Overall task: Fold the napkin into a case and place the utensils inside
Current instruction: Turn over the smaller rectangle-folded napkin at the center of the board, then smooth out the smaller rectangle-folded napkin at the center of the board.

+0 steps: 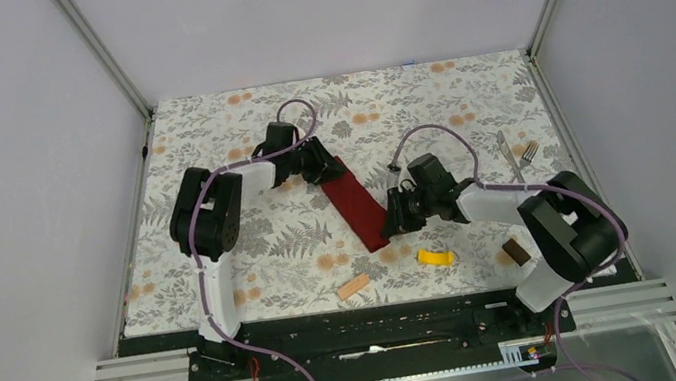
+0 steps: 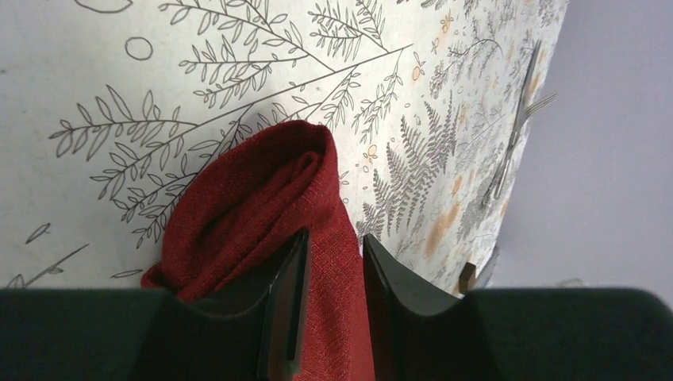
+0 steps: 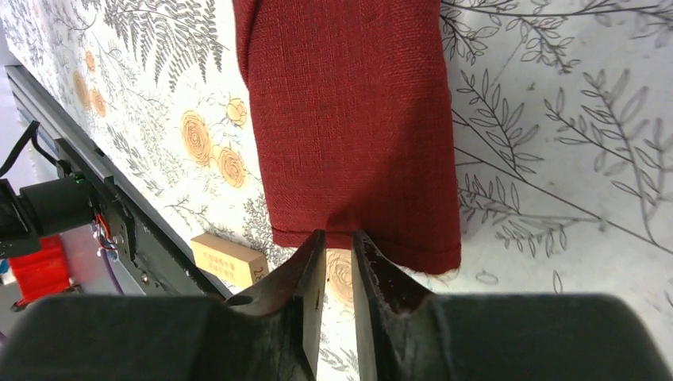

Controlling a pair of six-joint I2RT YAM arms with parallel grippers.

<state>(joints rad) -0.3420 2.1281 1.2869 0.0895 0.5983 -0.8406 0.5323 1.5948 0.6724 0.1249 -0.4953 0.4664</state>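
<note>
The dark red napkin (image 1: 356, 203) lies folded into a long narrow strip, slanting across the middle of the table. My left gripper (image 1: 320, 166) is at its far end. In the left wrist view the napkin (image 2: 254, 190) bunches up over one finger and fills the gap of the gripper (image 2: 336, 236), which is still part open. My right gripper (image 1: 397, 220) is at the near end. There its tips (image 3: 339, 232) are at the hem of the napkin (image 3: 349, 119), with the jaws nearly together. The knife (image 1: 507, 153) and fork (image 1: 530, 153) lie side by side at the far right.
Along the near edge lie a tan block (image 1: 353, 286), a yellow block (image 1: 436, 258) and a brown block (image 1: 516, 251) close to the right arm's base. Metal rails and grey walls border the floral tablecloth (image 1: 252, 254).
</note>
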